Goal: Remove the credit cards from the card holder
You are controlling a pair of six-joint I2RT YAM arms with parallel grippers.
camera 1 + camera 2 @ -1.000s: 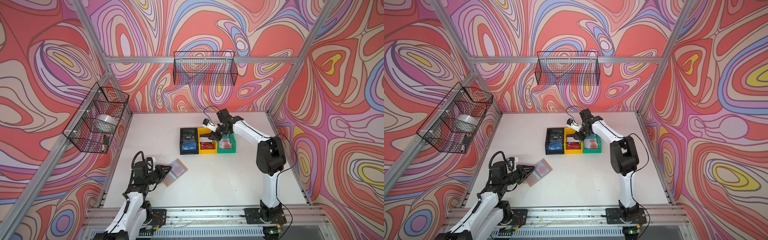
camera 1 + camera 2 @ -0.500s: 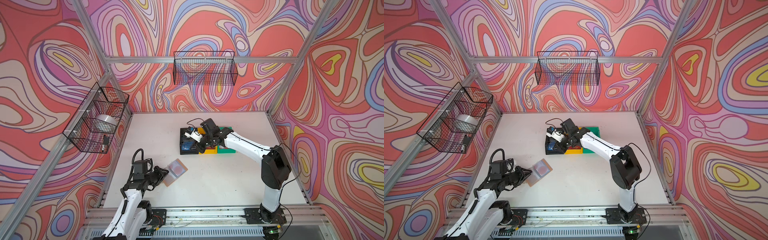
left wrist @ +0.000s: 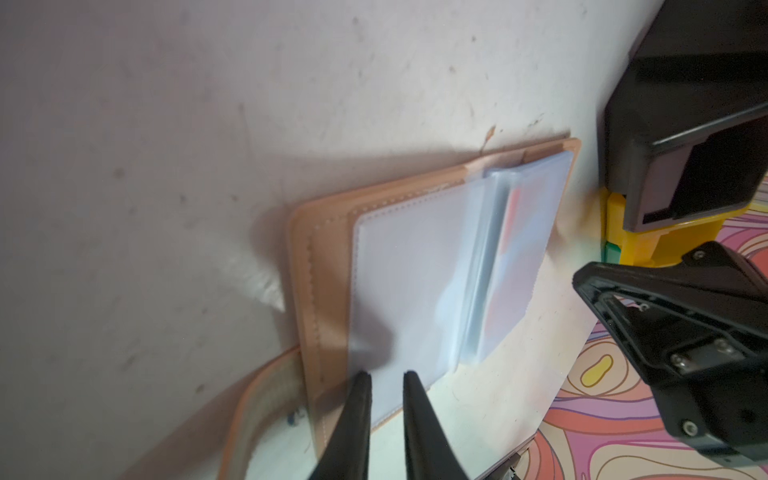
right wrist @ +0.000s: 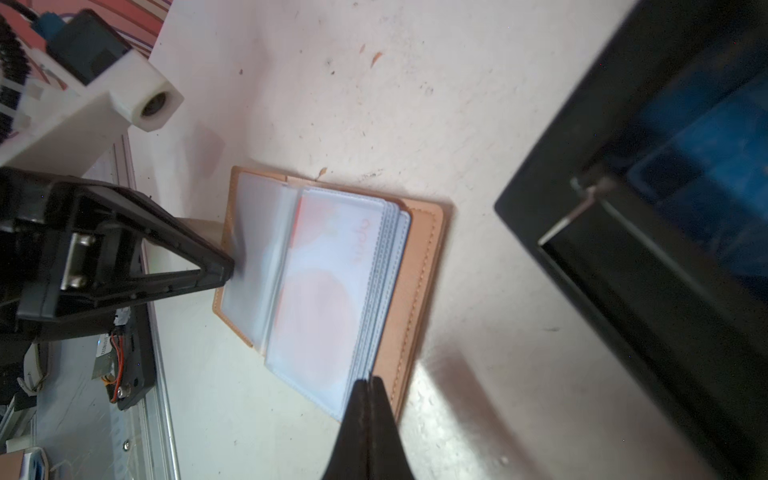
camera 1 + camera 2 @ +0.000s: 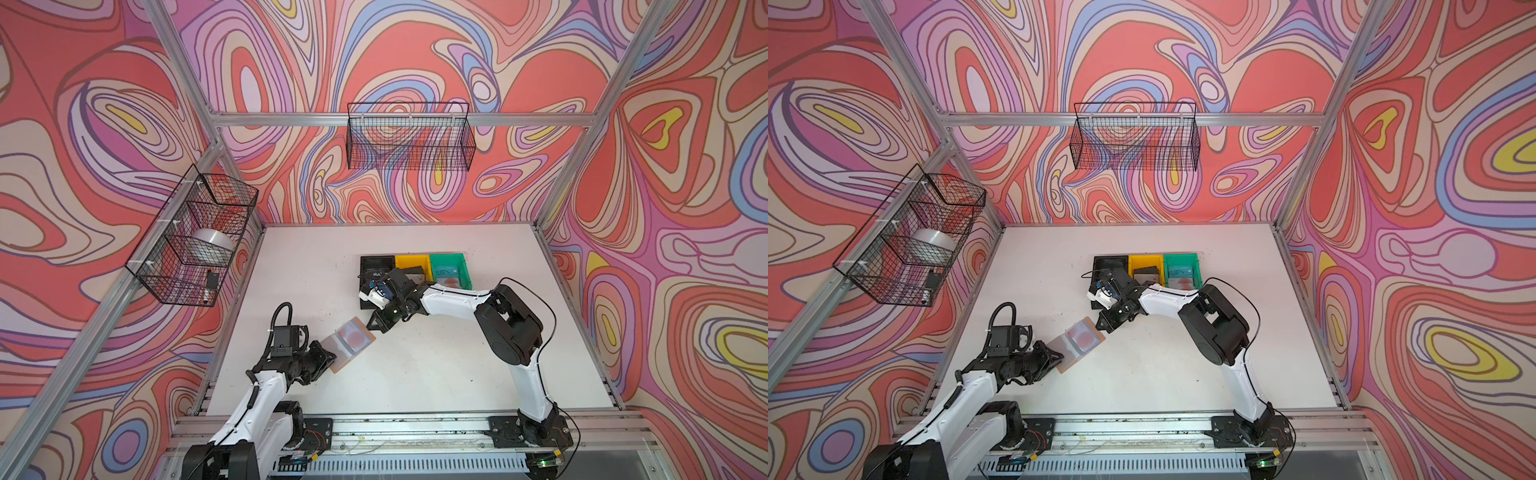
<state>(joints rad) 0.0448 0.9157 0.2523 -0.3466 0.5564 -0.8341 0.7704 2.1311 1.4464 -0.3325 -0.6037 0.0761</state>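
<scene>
The tan card holder (image 5: 341,352) (image 5: 1068,358) lies open on the white table, its clear sleeves fanned. A pale credit card with a red circle (image 4: 320,307) (image 5: 355,336) sits inside the top sleeve. A blue credit card (image 5: 376,274) lies in the black bin. My left gripper (image 3: 387,374) (image 5: 331,358) rests its tips on the holder's left clear page, jaws a narrow gap apart with nothing between them. My right gripper (image 4: 368,380) (image 5: 370,326) is shut, its tips just above the holder's outer edge.
The black bin (image 5: 376,260), a yellow bin (image 5: 411,262) and a green bin (image 5: 449,259) stand in a row just behind the holder; my right forearm crosses in front of them. Wire baskets hang on the left and back walls.
My right arm swung from above the yellow and green bins across to the holder's far corner, and its jaws closed. My left gripper came down onto the holder, and the holder did not move.
</scene>
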